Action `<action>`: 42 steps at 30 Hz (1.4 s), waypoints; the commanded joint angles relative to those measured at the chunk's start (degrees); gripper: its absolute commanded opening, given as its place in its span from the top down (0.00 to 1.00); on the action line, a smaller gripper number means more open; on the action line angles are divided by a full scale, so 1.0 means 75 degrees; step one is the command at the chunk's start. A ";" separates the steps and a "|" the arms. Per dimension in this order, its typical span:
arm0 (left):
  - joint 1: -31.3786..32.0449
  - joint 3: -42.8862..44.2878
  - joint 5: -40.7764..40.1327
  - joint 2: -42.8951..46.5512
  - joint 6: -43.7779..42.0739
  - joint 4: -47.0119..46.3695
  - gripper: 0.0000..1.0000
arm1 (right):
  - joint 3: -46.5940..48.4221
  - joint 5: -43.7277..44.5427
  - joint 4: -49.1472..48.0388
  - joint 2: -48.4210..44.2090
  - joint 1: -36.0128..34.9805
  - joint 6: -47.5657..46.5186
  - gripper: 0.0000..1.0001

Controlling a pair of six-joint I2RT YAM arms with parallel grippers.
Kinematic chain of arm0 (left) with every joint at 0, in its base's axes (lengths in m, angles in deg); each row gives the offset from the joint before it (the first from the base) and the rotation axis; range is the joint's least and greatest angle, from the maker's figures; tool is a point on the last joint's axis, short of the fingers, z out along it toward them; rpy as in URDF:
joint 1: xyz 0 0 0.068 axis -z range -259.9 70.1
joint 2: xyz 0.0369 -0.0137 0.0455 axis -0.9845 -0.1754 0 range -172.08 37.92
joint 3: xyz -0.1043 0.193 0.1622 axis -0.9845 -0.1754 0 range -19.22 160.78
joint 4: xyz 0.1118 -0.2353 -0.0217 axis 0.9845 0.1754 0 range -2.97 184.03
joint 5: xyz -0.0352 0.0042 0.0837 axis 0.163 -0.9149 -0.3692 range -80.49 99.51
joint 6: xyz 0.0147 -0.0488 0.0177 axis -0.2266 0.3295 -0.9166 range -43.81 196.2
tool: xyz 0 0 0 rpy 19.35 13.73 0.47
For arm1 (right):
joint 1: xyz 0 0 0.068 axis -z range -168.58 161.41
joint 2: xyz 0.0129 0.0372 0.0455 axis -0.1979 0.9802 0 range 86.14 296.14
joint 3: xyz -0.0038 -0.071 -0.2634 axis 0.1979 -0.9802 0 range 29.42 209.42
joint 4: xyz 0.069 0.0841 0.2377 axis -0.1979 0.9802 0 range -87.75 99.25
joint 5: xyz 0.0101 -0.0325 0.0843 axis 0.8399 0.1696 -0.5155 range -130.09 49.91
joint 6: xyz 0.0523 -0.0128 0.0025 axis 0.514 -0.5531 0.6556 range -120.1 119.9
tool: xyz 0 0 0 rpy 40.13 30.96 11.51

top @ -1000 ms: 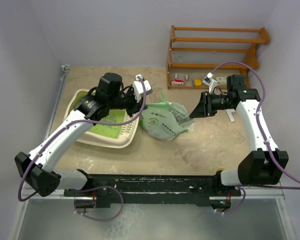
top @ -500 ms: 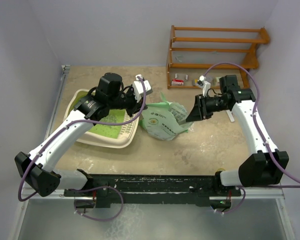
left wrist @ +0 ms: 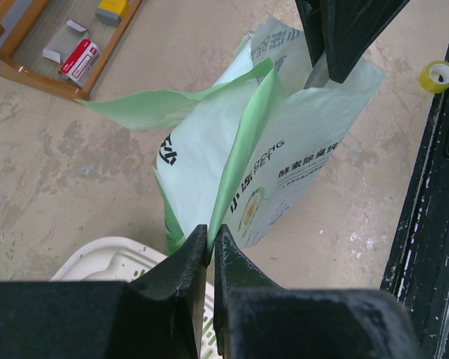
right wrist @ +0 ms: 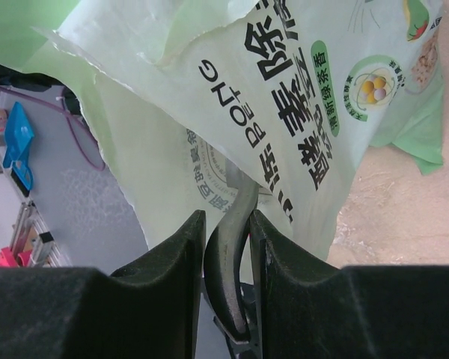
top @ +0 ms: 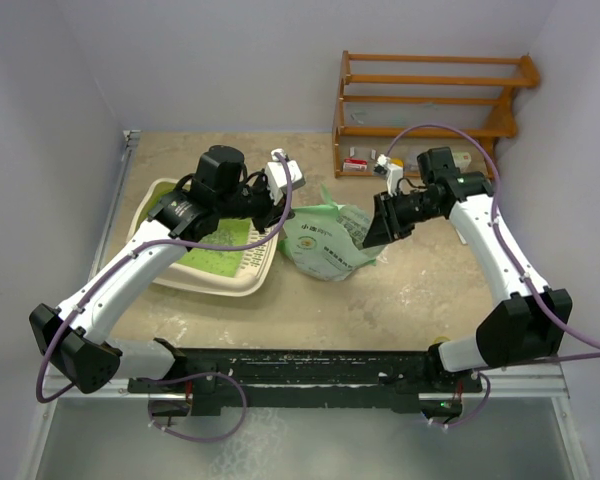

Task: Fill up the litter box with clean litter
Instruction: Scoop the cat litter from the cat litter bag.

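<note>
The litter box lies at the left, cream with a green inside, a slotted grille and some pale clean litter on its floor. Its rim shows in the left wrist view. A light green printed bag stands beside it. My left gripper is shut on the bag's upper edge and holds it open. My right gripper is part open around a metal scoop's handle at the bag's mouth; the scoop's bowl is hidden inside the bag.
A wooden shelf stands at the back right with small boxes on its lowest level. A yellow tape roll lies near the black rail at the table's near edge. Walls close in left and right.
My right arm has moved left and come closer to the bag's mouth. My left gripper still holds the bag's edge in the same place.
</note>
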State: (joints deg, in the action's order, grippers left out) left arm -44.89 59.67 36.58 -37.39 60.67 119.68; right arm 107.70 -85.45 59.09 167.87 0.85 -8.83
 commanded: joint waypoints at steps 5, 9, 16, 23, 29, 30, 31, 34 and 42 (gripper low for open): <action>0.0022 0.0082 -0.0078 0.0231 0.0090 -0.0450 0.97 | 0.0286 0.0024 0.0042 -0.0033 -0.0223 -0.0016 0.68; 0.0026 0.0091 -0.0078 0.0218 0.0090 -0.0450 0.97 | 0.0277 0.1018 -0.0034 -0.0009 -0.0287 0.0019 0.77; 0.0023 0.0183 0.0006 0.0188 0.0122 -0.0456 0.97 | 0.0525 0.1049 -0.0024 0.0044 -0.0314 0.0005 0.84; 0.0032 0.0677 0.0189 -0.0127 0.0226 0.0096 0.97 | 0.1127 0.2616 -0.0078 0.0223 -0.0410 0.0036 1.00; 0.0099 0.0723 0.0083 -0.0100 0.0201 0.0206 0.97 | 0.1459 0.3455 -0.0035 0.0267 -0.0539 0.0111 1.00; 0.0102 0.0720 0.0082 -0.0106 0.0196 0.0209 0.97 | 0.1507 0.3577 -0.0006 0.0274 -0.0563 0.0110 1.00; 0.0108 0.0722 0.0079 -0.0113 0.0202 0.0205 0.97 | 0.1504 0.3687 -0.0034 0.0250 -0.0595 0.0115 1.00; 0.0124 0.0709 0.0071 -0.0140 0.0222 0.0180 0.97 | 0.1547 0.3867 -0.0067 0.0297 -0.0728 0.0129 1.00; 0.0158 0.0656 -0.0050 -0.0123 0.0294 0.0137 0.97 | 0.1334 0.5148 -0.0495 0.0709 -0.1593 0.0209 1.00</action>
State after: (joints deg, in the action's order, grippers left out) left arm -44.09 62.32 36.28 -39.12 61.26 122.50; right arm 118.26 -64.82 62.42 169.92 -9.36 -6.08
